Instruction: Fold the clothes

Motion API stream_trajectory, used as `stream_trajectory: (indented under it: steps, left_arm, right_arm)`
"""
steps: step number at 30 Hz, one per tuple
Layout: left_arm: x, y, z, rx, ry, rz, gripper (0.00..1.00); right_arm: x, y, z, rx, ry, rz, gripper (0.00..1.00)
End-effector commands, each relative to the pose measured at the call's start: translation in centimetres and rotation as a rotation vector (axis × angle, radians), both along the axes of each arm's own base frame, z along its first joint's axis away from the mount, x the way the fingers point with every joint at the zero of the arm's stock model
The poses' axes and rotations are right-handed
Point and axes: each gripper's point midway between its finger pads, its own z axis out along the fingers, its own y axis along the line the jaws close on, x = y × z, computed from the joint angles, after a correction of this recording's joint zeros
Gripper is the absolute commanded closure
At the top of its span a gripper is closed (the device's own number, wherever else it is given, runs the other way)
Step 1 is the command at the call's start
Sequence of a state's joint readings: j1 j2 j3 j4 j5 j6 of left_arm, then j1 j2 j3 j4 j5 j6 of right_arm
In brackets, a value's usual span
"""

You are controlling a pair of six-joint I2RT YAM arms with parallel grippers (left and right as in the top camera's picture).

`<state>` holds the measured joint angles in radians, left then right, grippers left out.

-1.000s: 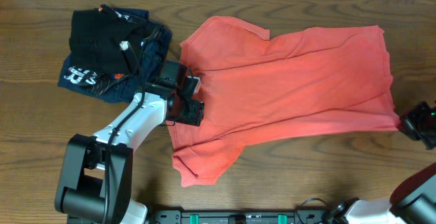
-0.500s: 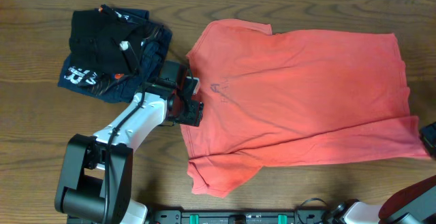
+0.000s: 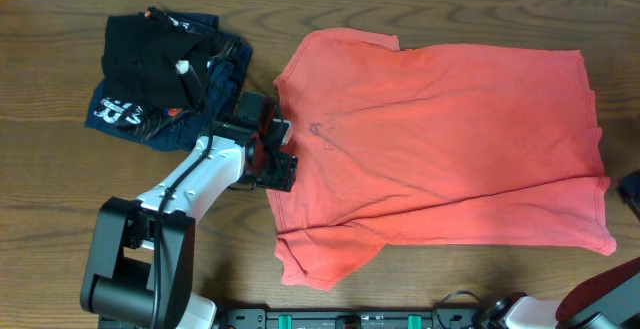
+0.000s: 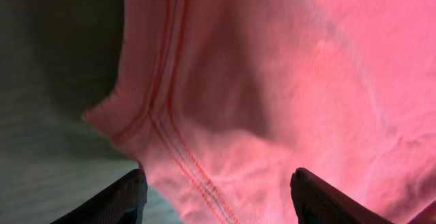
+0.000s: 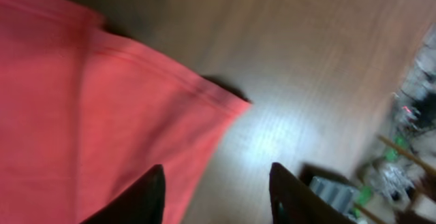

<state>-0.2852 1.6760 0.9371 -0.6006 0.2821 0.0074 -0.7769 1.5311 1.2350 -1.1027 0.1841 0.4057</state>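
Left end effector [image 4: 216, 186] sat spread over the T-shirt [image 3: 440, 139] edge, right end effector [image 5: 216, 183] spread off its corner; flattening looked done, folding next needed edge pinches.

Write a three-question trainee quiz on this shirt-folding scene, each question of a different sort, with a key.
1. True or false: the coral T-shirt lies folded in half.
2. Where is the left gripper?
A. at the shirt's neck end, between the sleeves
B. over the dark clothes pile
C. at the shirt's bottom hem
3. Fill in the colour: in the pile beside the shirt, the ____ garment lies on top, black garment or navy garment.

Key: 1 false, it lies spread flat; 2 A; 3 black.
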Motion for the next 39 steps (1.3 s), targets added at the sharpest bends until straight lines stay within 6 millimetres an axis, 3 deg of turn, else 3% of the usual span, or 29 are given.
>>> stream_trajectory:
  steps: [1, 4, 7, 13, 18, 19, 22, 23, 24, 29, 33, 39]
  left_arm:
    - [-1.2, 0.0, -0.4, 0.000, 0.047, -0.020, 0.30]
    - [-2.6, 0.3, -0.5, 0.008, 0.108, -0.017, 0.31]
    - [-3.6, 0.6, -0.5, 0.020, 0.148, -0.017, 0.31]
    - [-3.2, 0.5, -0.8, 0.021, 0.136, -0.017, 0.30]
    - [-3.1, 0.5, -3.4, 0.019, 0.129, -0.017, 0.32]
    - [-3.2, 0.5, -3.9, 0.019, 0.132, -0.017, 0.36]
    - [-2.9, 0.8, -5.1, 0.039, 0.136, -0.012, 0.81]
    - [-2.6, 1.3, -5.3, 0.063, 0.129, 0.005, 0.92]
    - [-2.1, 2.3, -5.5, 0.116, 0.112, 0.051, 0.94]
    - [1.8, 6.7, -4.1, 0.255, 0.016, 0.257, 0.94]
    - [4.8, 8.6, -2.4, 0.239, -0.044, 0.341, 0.94]
    - [6.0, 10.0, -1.5, 0.232, -0.063, 0.391, 0.93]
  right_arm:
    - [1.9, 1.4, -0.9, 0.095, -0.097, 0.028, 0.59]
    - [2.4, 2.2, -2.2, 0.141, -0.112, 0.079, 0.50]
    - [2.5, 3.0, -3.8, 0.175, -0.123, 0.090, 0.50]
    - [3.1, 4.4, -5.3, 0.238, -0.176, 0.103, 0.52]
    - [3.3, 4.6, -5.2, 0.251, -0.189, 0.107, 0.53]
    - [3.3, 4.6, -5.2, 0.251, -0.189, 0.107, 0.54]
    - [3.3, 4.7, -5.2, 0.253, -0.190, 0.115, 0.54]
    - [3.4, 4.7, -5.2, 0.256, -0.193, 0.115, 0.54]
    - [3.4, 4.7, -5.2, 0.255, -0.193, 0.115, 0.54]
    - [3.8, 4.3, -5.1, 0.237, -0.210, 0.118, 0.54]
    - [5.8, 3.6, -5.1, 0.197, -0.288, 0.151, 0.57]
    - [8.4, 4.4, -6.3, 0.163, -0.368, 0.248, 0.57]
